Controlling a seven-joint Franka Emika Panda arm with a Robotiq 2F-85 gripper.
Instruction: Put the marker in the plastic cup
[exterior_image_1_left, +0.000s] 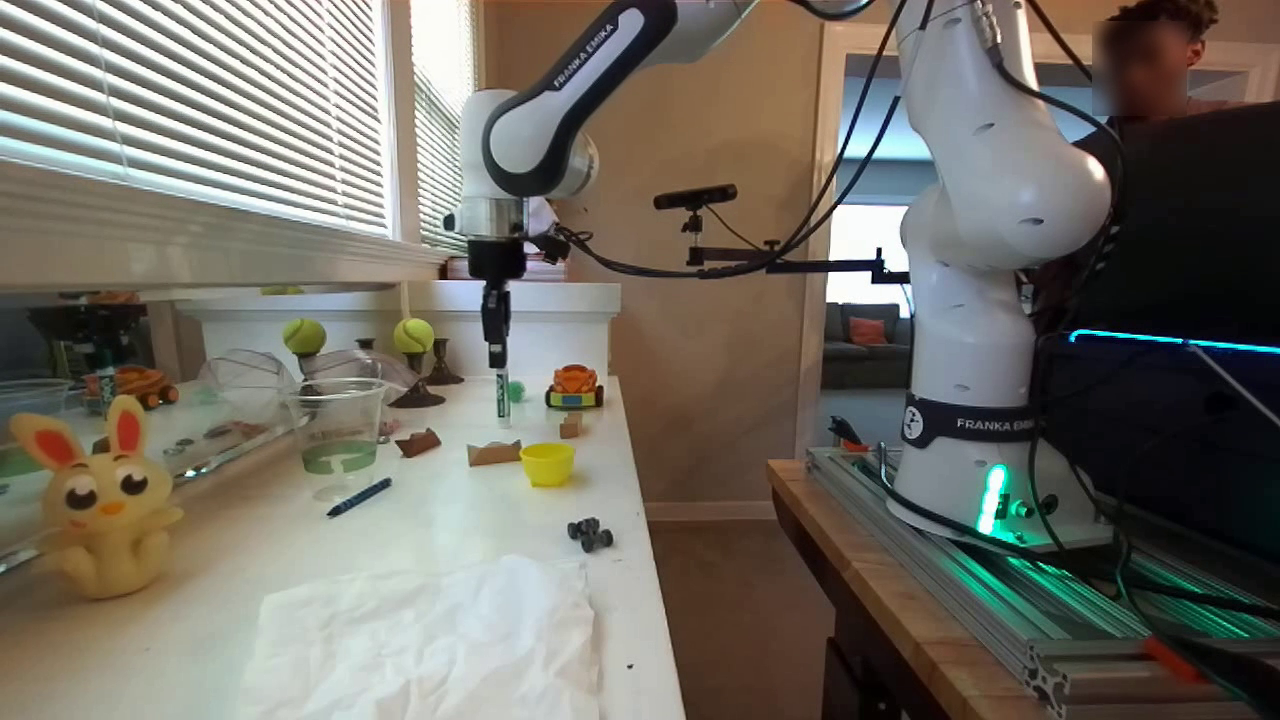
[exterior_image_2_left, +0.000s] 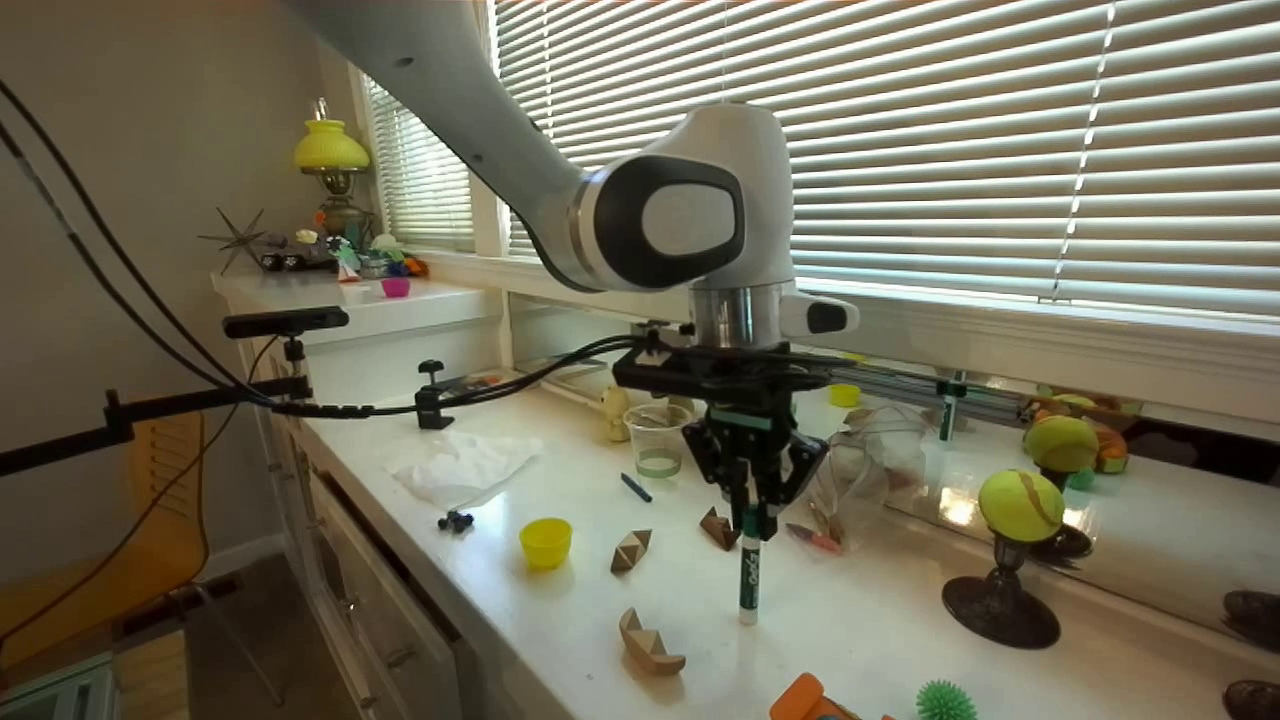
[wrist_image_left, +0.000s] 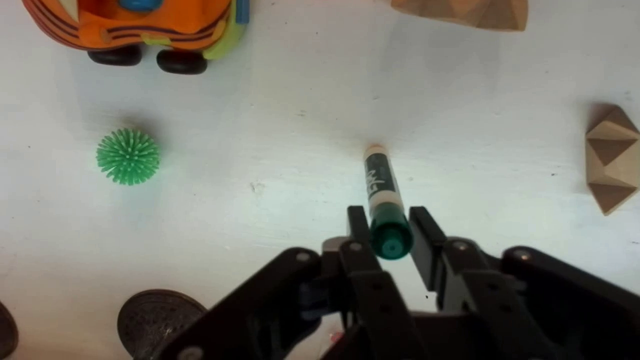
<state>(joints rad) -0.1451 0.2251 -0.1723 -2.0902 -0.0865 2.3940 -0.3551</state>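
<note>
Marker (exterior_image_2_left: 750, 567) upright in the pincer (wrist_image_left: 388, 212), a brown piece between it and the plastic cup (exterior_image_2_left: 657, 437)

The pincer has its two fingers (wrist_image_left: 357, 222) closed about the marker's green cap. The marker stands vertical below, its foot at the tabletop (exterior_image_2_left: 855, 620); whether it bears there I cannot tell.

Near the pincer, toward the plastic cup, a dark angular brown piece (exterior_image_2_left: 718, 530) lies low on the way across. Two paler wooden-looking pieces, one faceted (exterior_image_2_left: 632, 552) and one boat-shaped (exterior_image_2_left: 650, 650), lie near too, off to the side. A little further out, on the side away from the plastic cup, sit a spiky green ball (wrist_image_left: 128, 156) and an orange toy car (exterior_image_1_left: 575, 388). A dark candlestick (exterior_image_2_left: 1000, 612) bearing a tennis ball (exterior_image_2_left: 1020, 506) stands at about that remove.

Beyond the brown pieces comes a small yellow tub (exterior_image_2_left: 545, 545). Well apart from the pincer, the plastic cup stands upright, greenish toward its base, with a slim dark pen (exterior_image_1_left: 360, 497) lying just beside it. Farthest are a crumpled white sheet (exterior_image_1_left: 430, 640) and a yellow rabbit figure (exterior_image_1_left: 108, 510).
</note>
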